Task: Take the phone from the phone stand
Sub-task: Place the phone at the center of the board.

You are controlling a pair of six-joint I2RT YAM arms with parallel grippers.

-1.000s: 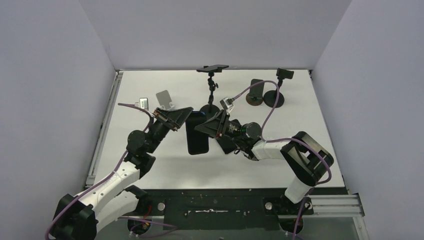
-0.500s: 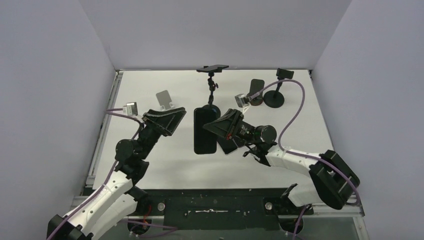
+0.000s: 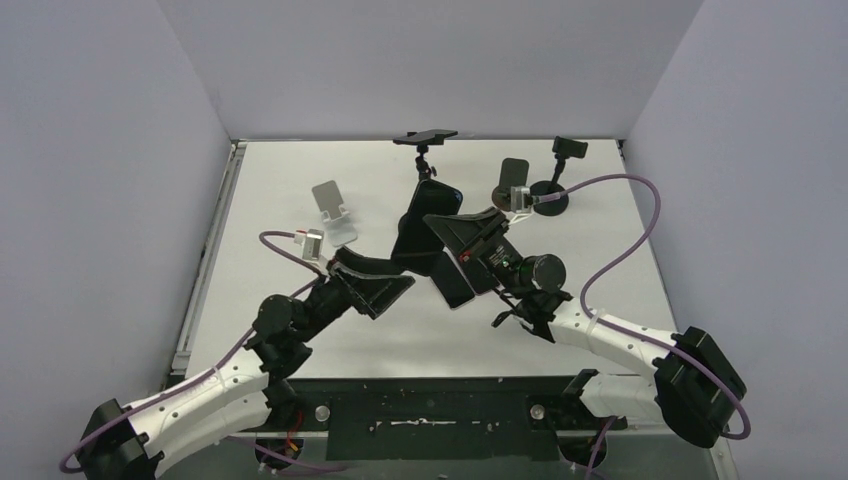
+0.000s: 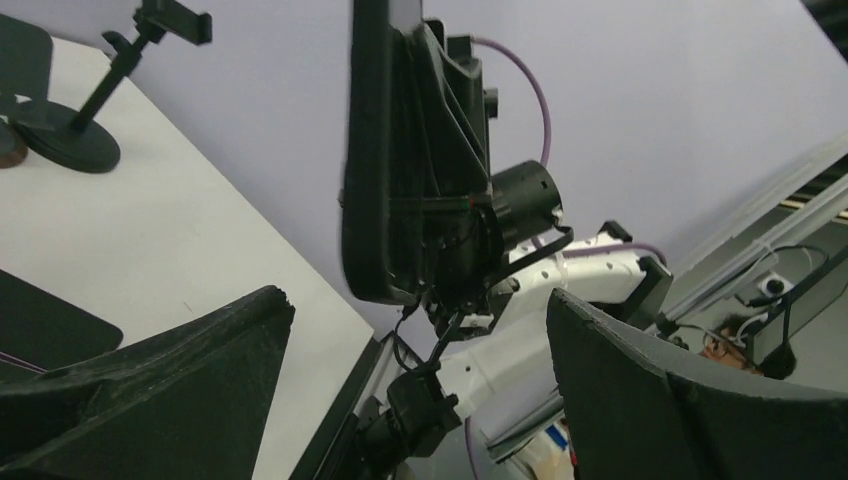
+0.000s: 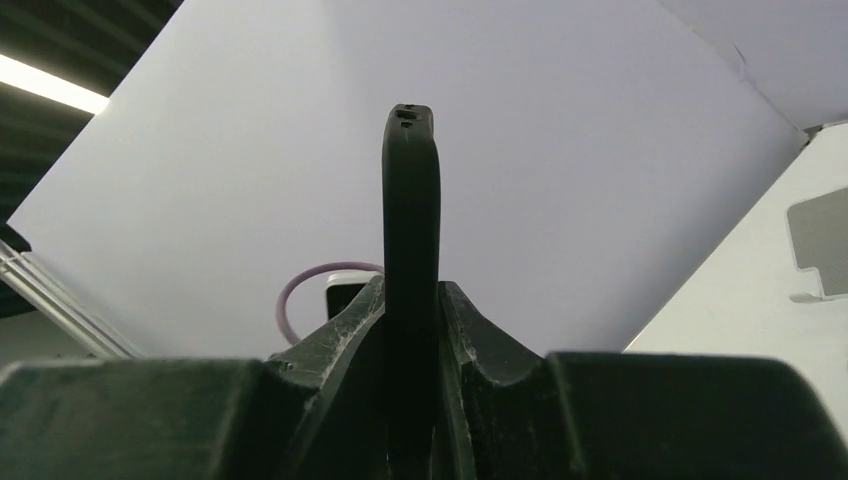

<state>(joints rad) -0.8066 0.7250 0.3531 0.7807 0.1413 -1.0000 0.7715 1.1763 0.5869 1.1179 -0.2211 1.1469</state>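
Observation:
My right gripper [image 3: 442, 228] is shut on a black phone [image 3: 421, 228] and holds it tilted in the air above the middle of the table. In the right wrist view the phone [image 5: 410, 220] stands edge-on, pinched between both jaws of that gripper [image 5: 410, 335]. My left gripper [image 3: 400, 273] is open just below and left of the phone, not touching it. Its wrist view shows the phone [image 4: 372, 150] edge-on beyond the wide-apart fingers [image 4: 150, 390], with nothing between them. An empty silver phone stand [image 3: 334, 207] sits at the back left.
A tall tripod holder [image 3: 425, 138] stands at the back centre. A second clamp stand [image 3: 562, 165] and a small dark stand [image 3: 512, 178] stand at the back right. A dark flat slab [image 3: 456, 287] lies under my right gripper. Walls close three sides.
My left gripper opened, let go of the phone and drew back toward the near edge. My right gripper carried the phone up and toward the back, tilting it to the right.

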